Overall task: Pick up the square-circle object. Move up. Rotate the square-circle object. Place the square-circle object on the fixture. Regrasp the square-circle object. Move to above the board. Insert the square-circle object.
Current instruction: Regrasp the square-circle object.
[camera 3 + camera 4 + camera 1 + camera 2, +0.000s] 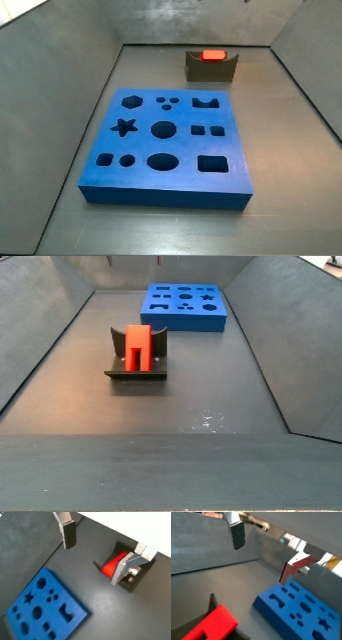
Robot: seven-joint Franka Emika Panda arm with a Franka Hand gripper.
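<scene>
Above the floor, the gripper [97,554] hangs wide open (empty), touching nothing.

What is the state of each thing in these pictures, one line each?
Gripper: open, holding nothing, raised above the floor, apart from the red piece.
Square-circle object: resting on the fixture, standing upright, not gripped.
Fixture: on the floor, carrying the red piece.
Board: flat on the floor, all visible holes unfilled.

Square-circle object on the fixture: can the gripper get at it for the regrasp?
Probably yes. The square-circle object stands upright in the fixture, top exposed, nothing over it. The gripper is open, off to the side above the floor.
</scene>
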